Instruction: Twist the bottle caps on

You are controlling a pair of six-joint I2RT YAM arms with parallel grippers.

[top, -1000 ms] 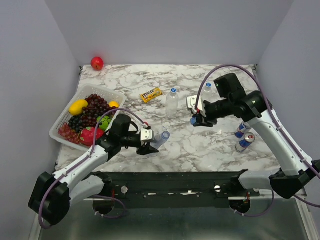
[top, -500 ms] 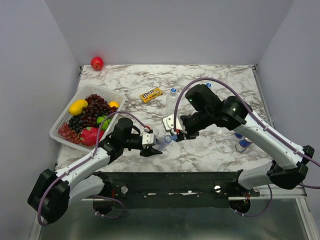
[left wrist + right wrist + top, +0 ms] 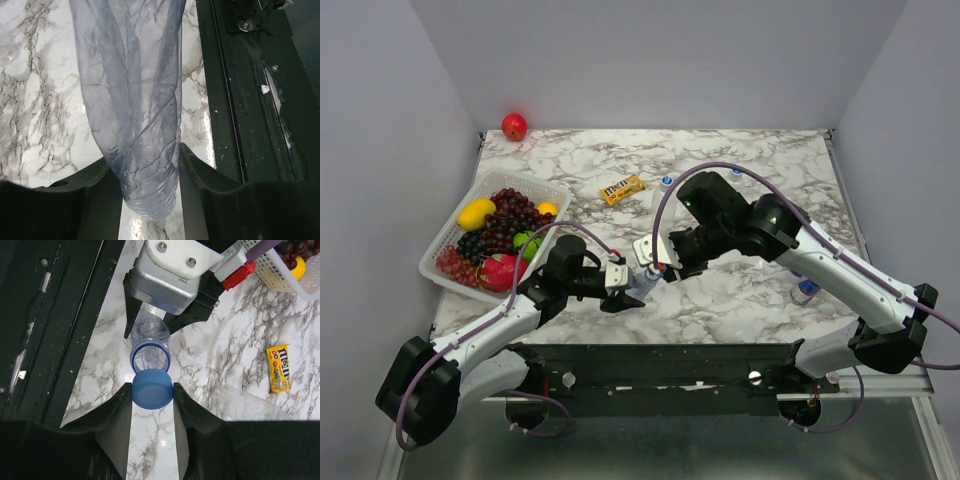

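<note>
Blue cap [image 3: 152, 388] pinched in right gripper [image 3: 152, 391], at slim bottle [image 3: 148, 335] mouth; left gripper [image 3: 148, 172] clamps bottle near bench [image 3: 720, 290] front edge; square cap to rim before twisting.

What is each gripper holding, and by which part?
Left gripper clamps the blue-tinted bottle near its base; right gripper pinches a blue cap by its sides.

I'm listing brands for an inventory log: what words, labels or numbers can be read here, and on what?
"m&m's": brown logo on the flat yellow candy packet, right wrist view.
Small print on the grey metal camera housing: too small to read.
Lettering on the blue-and-silver drink can: too blurred to read.
No text visible on the round blue plastic cap or the slim blue-tinted clear plastic bottle.
</note>
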